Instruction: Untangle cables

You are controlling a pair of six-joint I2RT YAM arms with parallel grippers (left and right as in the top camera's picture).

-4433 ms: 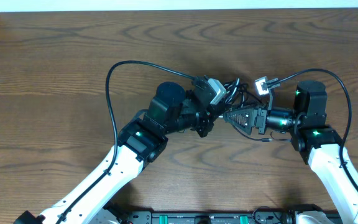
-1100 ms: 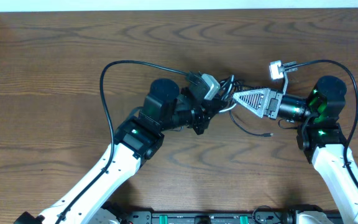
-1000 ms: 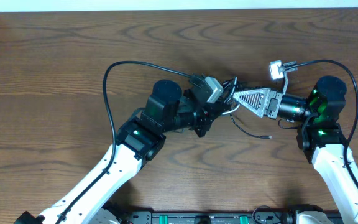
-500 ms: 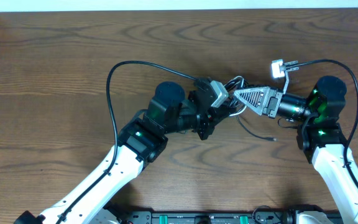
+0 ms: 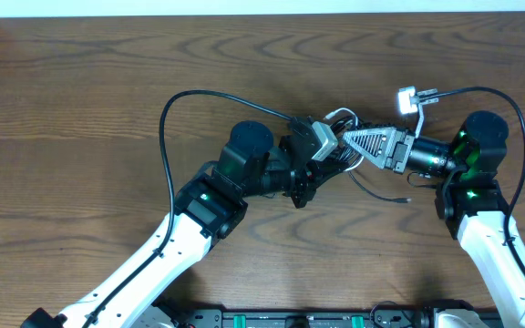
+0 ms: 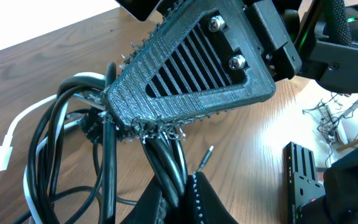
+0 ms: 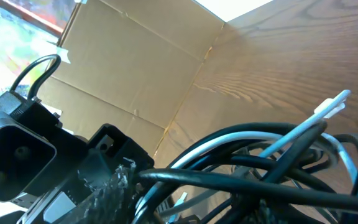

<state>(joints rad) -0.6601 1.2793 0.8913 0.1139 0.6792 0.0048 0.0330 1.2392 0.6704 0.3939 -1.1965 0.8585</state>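
**Knotted cables bunched between two grippers**

The thin black cable [image 6: 166,158] and the thin white cable [image 6: 1,157] lie looped through each other in one knot. The knot hangs above the brown wooden bench [image 5: 80,91], just right of its middle. One small plug end [image 5: 409,199] of a black strand trails out above the bench at the near right of the knot. The left gripper [image 6: 180,190] reaches in from the left and is clenched on a bundle of black cable strands. The right gripper [image 5: 346,139], with ribbed triangular fingers, comes in from the right, its tips at the knot. I cannot tell whether it grasps anything.
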